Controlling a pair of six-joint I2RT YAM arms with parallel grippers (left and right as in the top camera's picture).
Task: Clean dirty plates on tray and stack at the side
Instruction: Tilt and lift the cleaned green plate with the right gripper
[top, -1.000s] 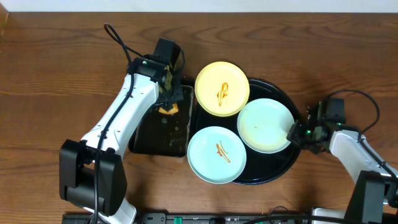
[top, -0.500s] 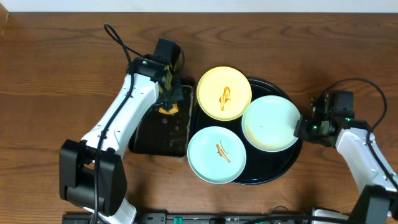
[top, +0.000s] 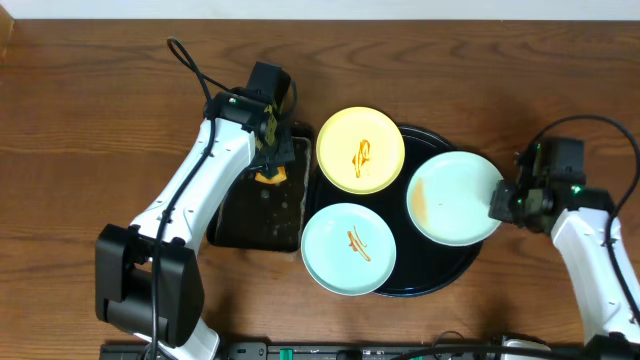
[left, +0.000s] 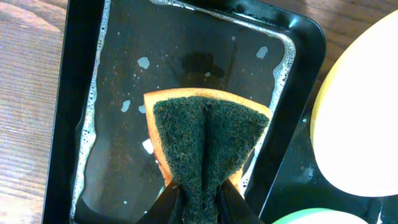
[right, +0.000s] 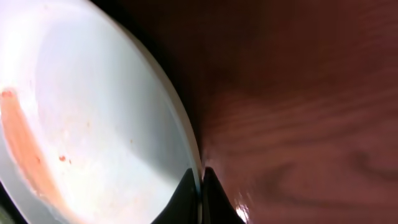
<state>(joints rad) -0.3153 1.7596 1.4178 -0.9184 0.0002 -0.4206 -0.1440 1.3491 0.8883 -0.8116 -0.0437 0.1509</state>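
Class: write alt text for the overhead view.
The right end effector grips a smeared mint plate at the black tray's edge. A sauced yellow plate and second mint plate lie beside it; the left end effector holds a sponge over a pan.

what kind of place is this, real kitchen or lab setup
Probably a robot lab bench staged for dishwashing, not a real kitchen: a left arm and right arm at a wooden table, sauce-marked plates on a round black tray, a sponge over a wet black pan.

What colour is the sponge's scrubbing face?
The sponge face is dark green, edged orange; clearest in the left wrist view.
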